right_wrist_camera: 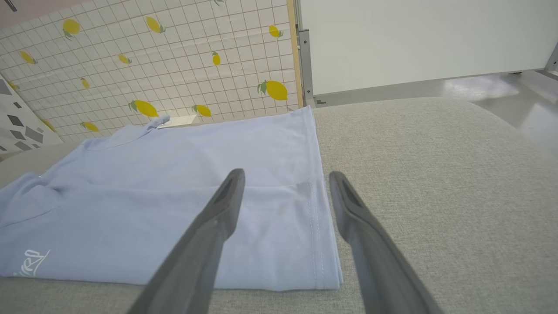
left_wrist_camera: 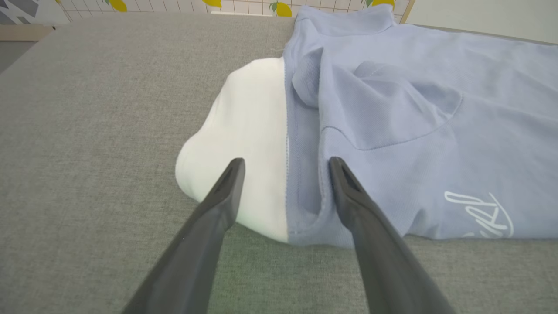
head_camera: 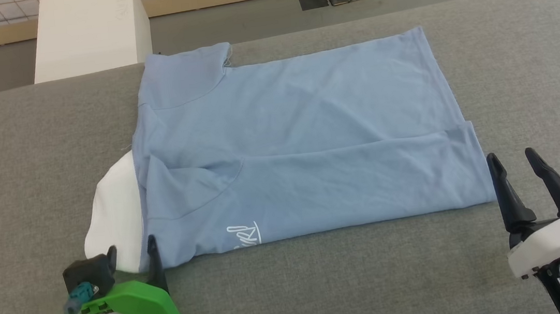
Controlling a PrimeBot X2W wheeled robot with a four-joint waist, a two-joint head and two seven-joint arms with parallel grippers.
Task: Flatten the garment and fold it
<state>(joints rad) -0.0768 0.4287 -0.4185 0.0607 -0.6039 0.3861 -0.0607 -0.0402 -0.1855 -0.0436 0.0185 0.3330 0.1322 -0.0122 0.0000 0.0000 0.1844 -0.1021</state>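
Observation:
The garment point(head_camera: 299, 139), a light blue knit shirt, lies spread on the grey table with its near long edge folded over. A white panel point(head_camera: 116, 210) sticks out at its left end, and a white script logo point(head_camera: 244, 234) sits near the front edge. My left gripper point(head_camera: 131, 253) stands open at the garment's near left corner, its fingers astride the seam between white and blue point(left_wrist_camera: 285, 174), holding nothing. My right gripper point(head_camera: 517, 158) is open just off the near right corner, over the hem point(right_wrist_camera: 318, 226). Both are empty.
The grey padded table point(head_camera: 376, 282) has bare cloth in front of and to the right of the garment. A white block point(head_camera: 90, 31) stands behind the table's far left edge. Floor and a lemon-patterned wall point(right_wrist_camera: 152, 65) lie beyond.

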